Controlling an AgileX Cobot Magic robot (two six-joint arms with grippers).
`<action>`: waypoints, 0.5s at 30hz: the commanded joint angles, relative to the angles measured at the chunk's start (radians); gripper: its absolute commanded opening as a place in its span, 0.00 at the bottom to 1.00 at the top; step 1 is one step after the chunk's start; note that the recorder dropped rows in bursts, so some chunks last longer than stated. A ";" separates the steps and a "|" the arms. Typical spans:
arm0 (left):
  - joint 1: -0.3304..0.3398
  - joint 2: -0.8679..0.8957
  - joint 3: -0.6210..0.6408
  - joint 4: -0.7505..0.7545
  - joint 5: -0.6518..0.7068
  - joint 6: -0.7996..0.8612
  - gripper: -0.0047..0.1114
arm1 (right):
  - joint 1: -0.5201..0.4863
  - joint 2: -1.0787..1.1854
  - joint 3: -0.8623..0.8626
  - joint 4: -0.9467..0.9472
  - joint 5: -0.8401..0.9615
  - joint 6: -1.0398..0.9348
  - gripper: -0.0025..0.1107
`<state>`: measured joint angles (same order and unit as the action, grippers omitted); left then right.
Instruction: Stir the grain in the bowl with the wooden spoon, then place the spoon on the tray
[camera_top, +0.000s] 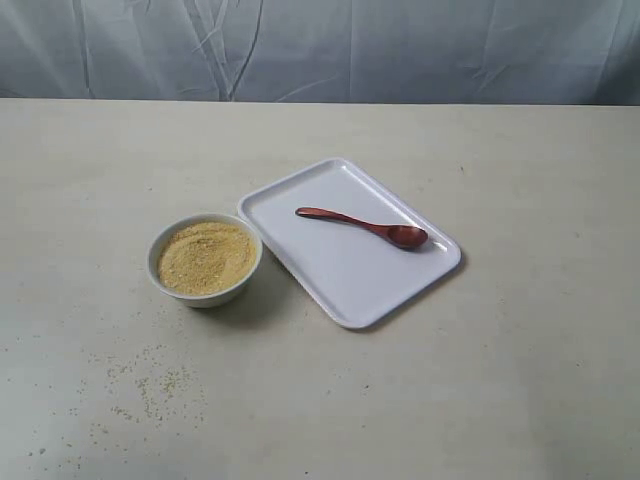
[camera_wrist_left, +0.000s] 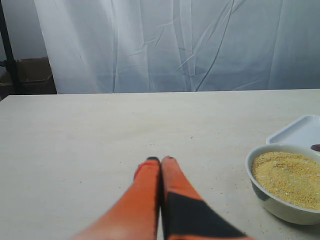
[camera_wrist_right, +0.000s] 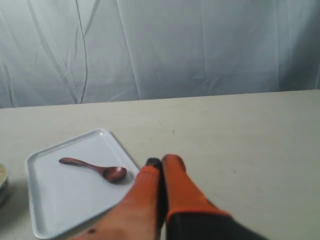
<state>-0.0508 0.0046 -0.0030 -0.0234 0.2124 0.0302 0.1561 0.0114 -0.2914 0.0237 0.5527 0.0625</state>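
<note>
The white bowl holds golden-yellow grain and stands just left of the white tray. The dark reddish wooden spoon lies on the tray, head toward the right. Neither arm shows in the exterior view. In the left wrist view my left gripper is shut and empty above bare table, with the bowl and grain off to its side. In the right wrist view my right gripper is shut and empty, held high above the table, well away from the tray and spoon.
Spilled grains dot the table in front of the bowl. A pale curtain hangs behind the table's far edge. A dark stand and boxes sit beyond the table in the left wrist view.
</note>
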 joint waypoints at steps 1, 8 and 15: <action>0.000 -0.005 0.003 0.003 -0.007 -0.001 0.04 | -0.005 -0.011 0.098 -0.049 -0.035 -0.001 0.04; 0.000 -0.005 0.003 0.003 -0.007 -0.001 0.04 | -0.005 -0.011 0.206 -0.050 -0.173 -0.001 0.04; 0.000 -0.005 0.003 0.003 -0.007 -0.001 0.04 | -0.005 -0.011 0.291 -0.050 -0.186 -0.001 0.04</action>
<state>-0.0508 0.0046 -0.0030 -0.0216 0.2124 0.0302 0.1549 0.0069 -0.0186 -0.0168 0.3993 0.0625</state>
